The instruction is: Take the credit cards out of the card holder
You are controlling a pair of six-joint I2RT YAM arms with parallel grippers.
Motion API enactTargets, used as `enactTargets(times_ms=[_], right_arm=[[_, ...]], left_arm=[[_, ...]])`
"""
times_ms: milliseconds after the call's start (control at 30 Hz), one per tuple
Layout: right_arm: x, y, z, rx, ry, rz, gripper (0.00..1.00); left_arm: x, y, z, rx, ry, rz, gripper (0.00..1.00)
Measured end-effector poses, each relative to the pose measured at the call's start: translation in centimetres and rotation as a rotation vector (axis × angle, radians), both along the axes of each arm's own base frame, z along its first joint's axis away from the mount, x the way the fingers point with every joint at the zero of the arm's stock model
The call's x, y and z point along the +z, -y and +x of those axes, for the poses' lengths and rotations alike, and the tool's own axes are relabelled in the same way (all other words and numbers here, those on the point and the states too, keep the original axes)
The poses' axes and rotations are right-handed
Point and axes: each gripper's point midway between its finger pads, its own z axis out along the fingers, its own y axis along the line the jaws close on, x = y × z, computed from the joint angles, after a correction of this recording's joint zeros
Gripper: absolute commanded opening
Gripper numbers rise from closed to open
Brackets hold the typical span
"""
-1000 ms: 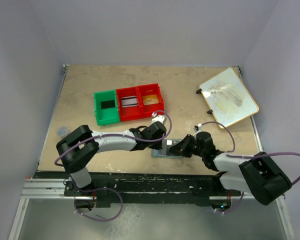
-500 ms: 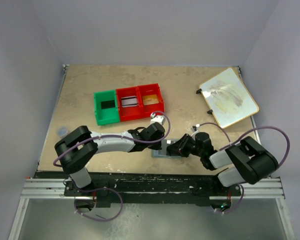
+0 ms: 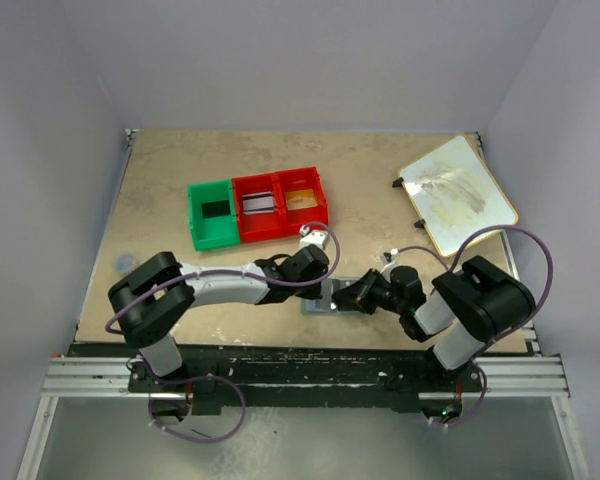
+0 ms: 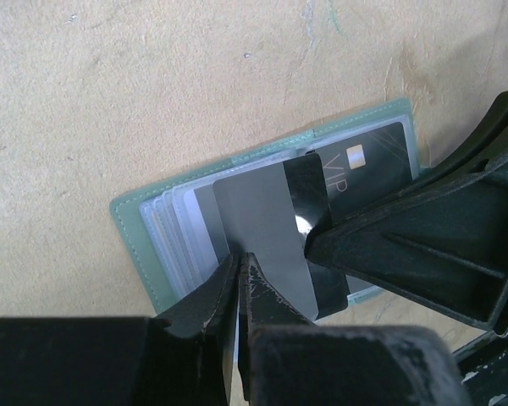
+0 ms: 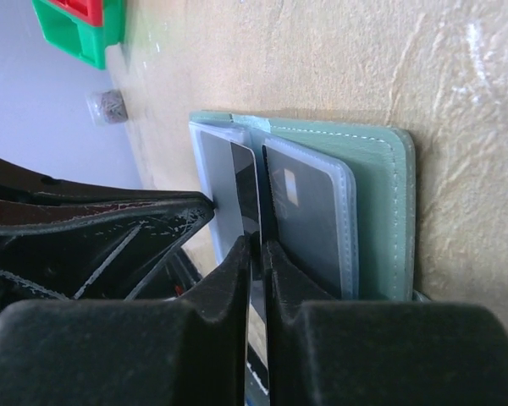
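grey card: i see the grey card (image 4: pixel 262 228) lifted partly out of the wallet (image 4: pixel 131 228), tilted above its left pocket, with one edge in each gripper.
left gripper: the left gripper (image 4: pixel 240 269) has its fingers pressed together on the card's near edge.
right gripper: the right gripper (image 5: pixel 256 254) is pinched on the opposite edge, tip to tip with the left one.
arms: both reach low over the table (image 4: pixel 110 85), meeting above the wallet near the front edge.
wallet: it lies open and flat, with a grey-green rim and clear pale pockets.
dark card: i can read "vip" on the dark card (image 4: pixel 377 156), which sits in the other pocket.
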Motion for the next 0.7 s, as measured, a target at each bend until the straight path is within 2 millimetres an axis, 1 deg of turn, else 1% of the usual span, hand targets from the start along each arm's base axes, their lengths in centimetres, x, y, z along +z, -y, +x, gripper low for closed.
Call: enactTargets(times_ms=[133,300,400,533,600,700], right_arm=[[0.3,-0.2,0.1,-0.004,0.009,0.026,0.00],[1.0,0.6,-0.5,-0.030,0.027,0.052,0.00],[1.8,0.8,-0.2,-0.036,0.060,0.052,0.00],[2.4,1.5,-0.1,-0.052,0.087,0.002,0.00],[2.9,1.9,0.4,-0.069,0.105,-0.034,0.00],[4.7,2.7,1.8,-0.115,0.154,-0.093,0.00]], left_arm=[[0.0,-0.3,0.1,0.011,0.009,0.008,0.00],[0.1,-0.8,0.1,0.031,0.008,0.012,0.00],[0.1,-1.2,0.1,0.040,0.013,0.020,0.00],[0.1,-1.8,0.0,0.055,0.013,0.035,0.00],[0.1,-2.0,0.0,0.064,0.015,0.040,0.00],[0.1,-2.2,0.1,0.079,0.014,0.041,0.00]])
